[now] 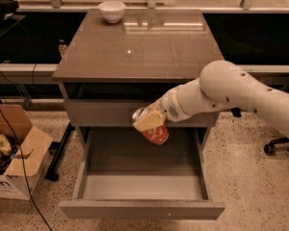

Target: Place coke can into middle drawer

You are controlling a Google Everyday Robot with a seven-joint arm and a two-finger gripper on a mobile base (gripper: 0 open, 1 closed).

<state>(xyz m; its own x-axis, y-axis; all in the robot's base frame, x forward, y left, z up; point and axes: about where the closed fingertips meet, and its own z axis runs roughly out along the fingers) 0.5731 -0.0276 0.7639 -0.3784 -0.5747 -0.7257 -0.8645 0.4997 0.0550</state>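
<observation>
My gripper (149,122) is shut on the coke can (154,133), a red can with a silver end, and holds it tilted in the air above the back part of the open middle drawer (142,185). The can's red lower part shows below the tan fingers (147,121), and its silver top pokes out to the left. The drawer is pulled out towards the front; its grey floor and low side walls show. My white arm (231,93) reaches in from the right.
A white bowl (111,10) stands at the back left of the cabinet top (135,47). A closed grey drawer front (96,112) lies above the open drawer. An open cardboard box (12,153) and cables are on the floor at left. A chair base (274,146) is at right.
</observation>
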